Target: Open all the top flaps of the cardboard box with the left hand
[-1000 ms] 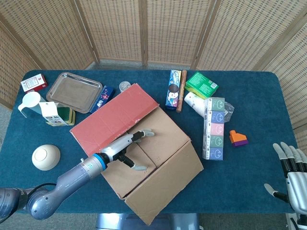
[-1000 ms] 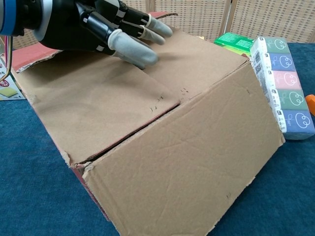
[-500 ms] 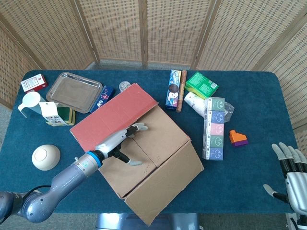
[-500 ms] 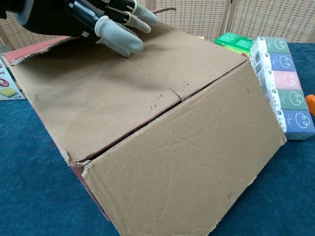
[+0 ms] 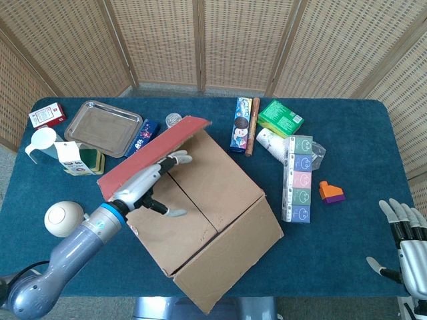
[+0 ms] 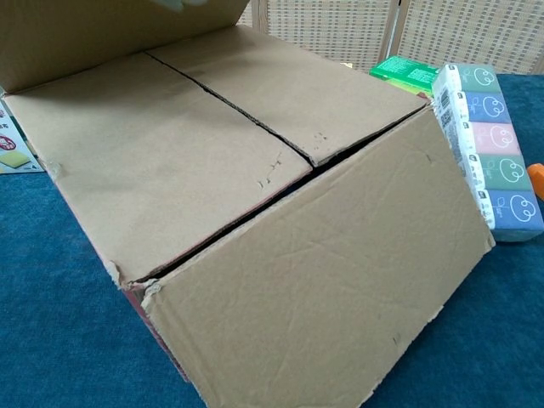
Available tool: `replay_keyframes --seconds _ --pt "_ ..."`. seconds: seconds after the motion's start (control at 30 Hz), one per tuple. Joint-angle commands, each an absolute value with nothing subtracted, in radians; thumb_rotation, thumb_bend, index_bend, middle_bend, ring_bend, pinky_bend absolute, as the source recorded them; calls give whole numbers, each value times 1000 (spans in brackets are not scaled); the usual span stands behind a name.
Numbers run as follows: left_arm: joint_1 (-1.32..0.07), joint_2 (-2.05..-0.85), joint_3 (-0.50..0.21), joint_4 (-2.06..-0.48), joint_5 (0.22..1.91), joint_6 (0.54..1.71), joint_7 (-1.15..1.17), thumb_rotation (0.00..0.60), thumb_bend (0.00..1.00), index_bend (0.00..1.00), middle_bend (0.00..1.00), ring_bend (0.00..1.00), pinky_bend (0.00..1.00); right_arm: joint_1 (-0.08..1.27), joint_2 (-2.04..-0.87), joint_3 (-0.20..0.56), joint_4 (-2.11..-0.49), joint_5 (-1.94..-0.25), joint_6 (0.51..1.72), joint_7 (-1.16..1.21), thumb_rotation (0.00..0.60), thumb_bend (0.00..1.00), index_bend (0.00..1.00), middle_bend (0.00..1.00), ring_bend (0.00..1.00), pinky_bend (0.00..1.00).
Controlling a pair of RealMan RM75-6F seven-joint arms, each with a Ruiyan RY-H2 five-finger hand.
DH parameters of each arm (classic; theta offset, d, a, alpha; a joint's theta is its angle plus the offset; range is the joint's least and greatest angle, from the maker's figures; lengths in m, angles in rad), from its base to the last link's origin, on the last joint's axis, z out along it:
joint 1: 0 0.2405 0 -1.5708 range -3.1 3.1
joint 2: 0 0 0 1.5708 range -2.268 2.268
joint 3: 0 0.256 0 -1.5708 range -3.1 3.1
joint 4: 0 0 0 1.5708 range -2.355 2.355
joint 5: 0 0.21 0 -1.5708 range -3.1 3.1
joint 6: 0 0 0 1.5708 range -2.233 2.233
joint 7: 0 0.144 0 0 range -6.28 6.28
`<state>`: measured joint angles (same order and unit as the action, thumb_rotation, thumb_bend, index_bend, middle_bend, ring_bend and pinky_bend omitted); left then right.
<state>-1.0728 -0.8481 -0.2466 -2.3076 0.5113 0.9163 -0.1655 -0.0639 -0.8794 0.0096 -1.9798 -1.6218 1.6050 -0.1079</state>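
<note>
Cardboard box (image 5: 200,213): red-faced flap (image 5: 150,155) half-raised, inner flaps lying flat.
Left hand (image 5: 150,183), fingers apart, only props it; flap could drop shut.

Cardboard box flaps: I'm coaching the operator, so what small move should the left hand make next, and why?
Probably sweep the red-faced outer flap further back, away from the brown cardboard box. It stands raised against the left hand, not yet folded out. Beneath it, the two inner flaps lie flat and shut, meeting at a seam, so they come next.
</note>
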Motion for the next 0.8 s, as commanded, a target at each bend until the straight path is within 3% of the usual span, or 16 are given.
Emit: replay_keyframes --seconds 0.03,0.4,0.8 --pt "-1048 -780 -271 -2340 511 928 -157 600 0 112 0 0 48 -64 -878 8 -1980 -1625 1605 -106 600 0 0 0 0 0" --pt "-942 -634 -249 -2323 534 931 -134 600 0 114 0 0 46 -60 -878 2 -1982 -1630 1591 -112 600 0 0 0 0 0" --pt "-784 -652 -216 -2130 652 816 -267 600 0 117 0 0 45 -60 -886 3 -1984 -1624 1589 -128 600 0 0 0 0 0"
